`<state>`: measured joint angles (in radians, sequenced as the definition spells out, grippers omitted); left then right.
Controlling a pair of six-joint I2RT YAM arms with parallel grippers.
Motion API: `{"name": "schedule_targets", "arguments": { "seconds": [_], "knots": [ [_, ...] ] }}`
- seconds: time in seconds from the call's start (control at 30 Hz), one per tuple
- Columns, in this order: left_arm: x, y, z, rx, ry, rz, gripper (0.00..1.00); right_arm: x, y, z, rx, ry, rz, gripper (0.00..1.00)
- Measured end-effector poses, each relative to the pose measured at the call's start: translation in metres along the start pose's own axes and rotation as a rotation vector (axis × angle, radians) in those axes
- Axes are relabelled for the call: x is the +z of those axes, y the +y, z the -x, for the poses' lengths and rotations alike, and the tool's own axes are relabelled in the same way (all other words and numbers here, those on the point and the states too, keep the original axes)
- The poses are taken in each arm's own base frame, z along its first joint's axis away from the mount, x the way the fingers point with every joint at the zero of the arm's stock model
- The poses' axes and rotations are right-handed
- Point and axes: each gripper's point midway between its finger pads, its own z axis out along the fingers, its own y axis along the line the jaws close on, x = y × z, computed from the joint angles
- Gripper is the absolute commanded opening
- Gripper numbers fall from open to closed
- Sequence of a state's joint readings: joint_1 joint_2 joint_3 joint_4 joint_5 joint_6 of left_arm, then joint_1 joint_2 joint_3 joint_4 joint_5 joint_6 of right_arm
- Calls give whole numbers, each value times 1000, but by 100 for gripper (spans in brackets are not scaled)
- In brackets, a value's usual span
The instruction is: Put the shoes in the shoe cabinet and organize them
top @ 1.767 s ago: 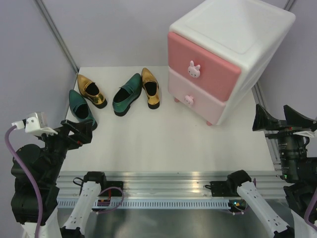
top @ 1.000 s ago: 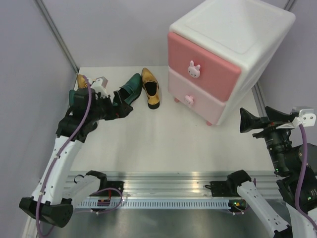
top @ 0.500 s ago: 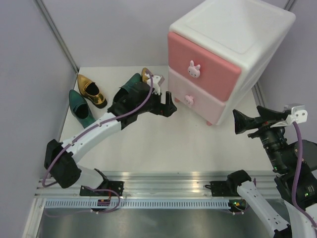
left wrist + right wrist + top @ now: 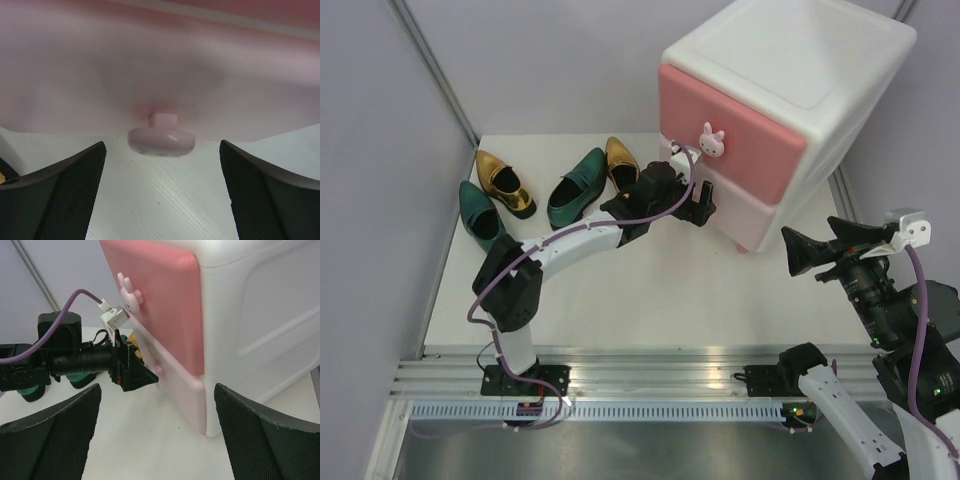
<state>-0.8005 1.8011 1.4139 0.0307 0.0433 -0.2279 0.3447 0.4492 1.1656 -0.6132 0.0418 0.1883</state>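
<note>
My left gripper held its fingers spread wide, the lower drawer's bunny knob between them, untouched. My right gripper was spread too, with the shoe cabinet ahead of its fingers. The shoes lay to the left of my left fingers.

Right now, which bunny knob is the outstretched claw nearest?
The lower knob, on the bottom drawer: the left claw, open, flanks it. The upper knob sits above, untouched.

The white table carries four shoes back-left and the shoe cabinet back-right.
</note>
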Motion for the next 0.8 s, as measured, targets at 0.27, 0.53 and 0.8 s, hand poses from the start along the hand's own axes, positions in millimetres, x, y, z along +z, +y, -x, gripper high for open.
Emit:
{"name": "schedule_targets", "arguments": {
  "seconds": [0.27,0.53,0.8],
  "knots": [
    [26,-6,-8,74,-9,17,89,-5,-1,-2,-1,6,-1,98],
    [32,-2,-9,97,-17,30,67,-6,-3,-8,-3,30,-10,98],
    [32,-3,-9,109,-24,30,16,-7,-3,-9,-3,33,-14,98]
  ]
}}
